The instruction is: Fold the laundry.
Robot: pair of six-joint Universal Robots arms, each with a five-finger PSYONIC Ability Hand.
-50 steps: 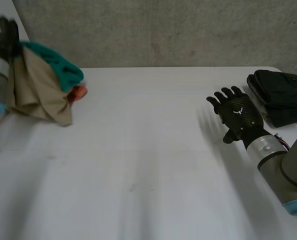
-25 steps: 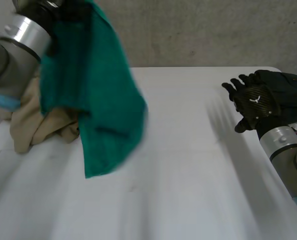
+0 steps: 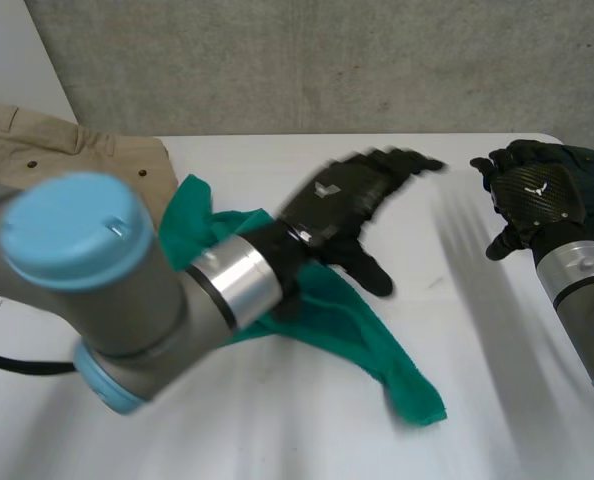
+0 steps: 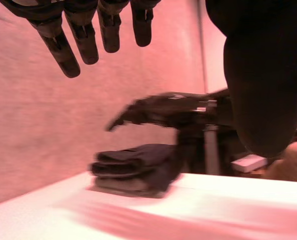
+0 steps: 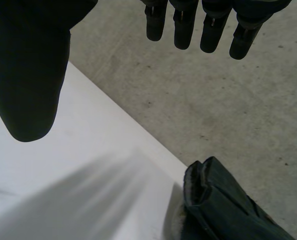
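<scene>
A green cloth (image 3: 362, 345) lies crumpled on the white table (image 3: 277, 430), running from under my left forearm toward the front. My left hand (image 3: 342, 200) hovers over the table's middle with fingers straight and spread, open and empty; its own fingers (image 4: 83, 40) and thumb (image 4: 263, 75) hold nothing in the left wrist view. My right hand (image 3: 532, 195) is open at the back right, beside a dark folded stack (image 3: 582, 165). That stack (image 5: 223, 205) lies below its spread fingers (image 5: 203, 25). From the left wrist, my right hand (image 4: 163, 111) hangs over the stack (image 4: 133, 170).
Beige trousers (image 3: 67, 160) lie at the table's back left corner. A grey concrete wall (image 3: 307, 60) runs behind the table. My left arm (image 3: 107, 290) crosses the table's left half.
My left arm swung from the back left to the table's middle with the green cloth, then opened and let it drop. My right hand drew back toward the dark stack.
</scene>
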